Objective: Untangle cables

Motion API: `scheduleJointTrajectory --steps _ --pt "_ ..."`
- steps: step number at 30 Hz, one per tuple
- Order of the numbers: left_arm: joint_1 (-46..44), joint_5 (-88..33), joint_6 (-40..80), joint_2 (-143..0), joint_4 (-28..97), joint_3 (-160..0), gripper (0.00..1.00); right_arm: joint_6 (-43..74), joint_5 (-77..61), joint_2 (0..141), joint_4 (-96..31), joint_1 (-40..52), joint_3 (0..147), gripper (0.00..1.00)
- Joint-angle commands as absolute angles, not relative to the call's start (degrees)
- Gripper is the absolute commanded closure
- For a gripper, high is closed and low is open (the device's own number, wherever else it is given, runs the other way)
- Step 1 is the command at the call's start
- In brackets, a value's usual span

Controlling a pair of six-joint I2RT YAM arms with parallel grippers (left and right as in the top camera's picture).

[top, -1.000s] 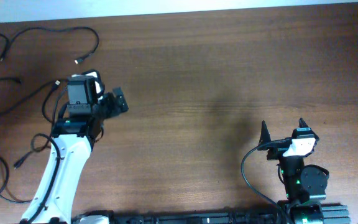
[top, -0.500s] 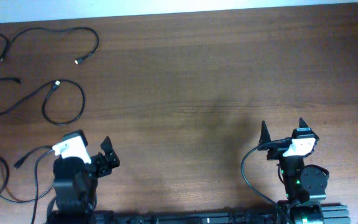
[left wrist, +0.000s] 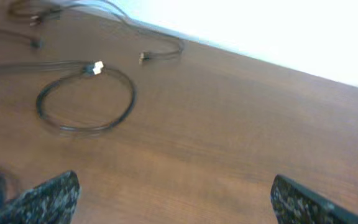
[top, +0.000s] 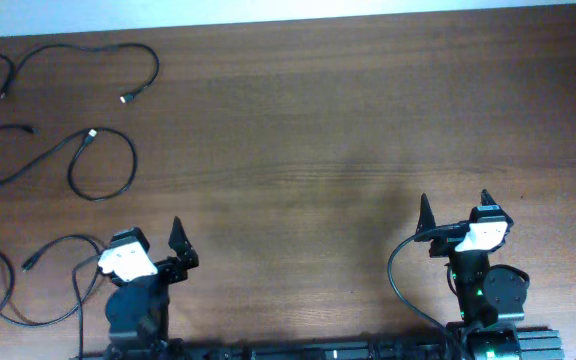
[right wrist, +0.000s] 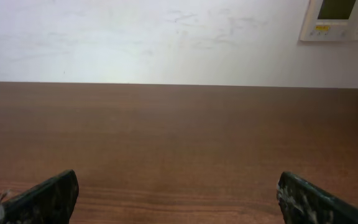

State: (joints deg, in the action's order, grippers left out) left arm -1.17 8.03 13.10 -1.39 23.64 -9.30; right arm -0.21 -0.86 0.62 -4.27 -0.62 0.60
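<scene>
Brown wooden table (top: 348,130), overhead view: carrying three separate cables along the left side, namely top cable (top: 155,66), looped middle cable (top: 133,160) and bottom cable (top: 30,264). Sitting at the near edge: left gripper (top: 150,240) just beside the bottom cable, right gripper (top: 456,205) well apart from all cables.

Left wrist view: showing fingers (left wrist: 42,199) spread wide, gripping nothing, facing the looped middle cable.

Right wrist view: showing fingers (right wrist: 39,199) spread wide, holding nothing, facing bare table and white wall (right wrist: 166,37).
</scene>
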Motion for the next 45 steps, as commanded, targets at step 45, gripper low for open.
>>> scheduleJointTrajectory --steps 45 --pt "-1.3 6.2 0.6 -0.3 4.1 -0.5 0.02 -0.6 -0.2 0.2 -4.6 -0.6 0.3 0.01"
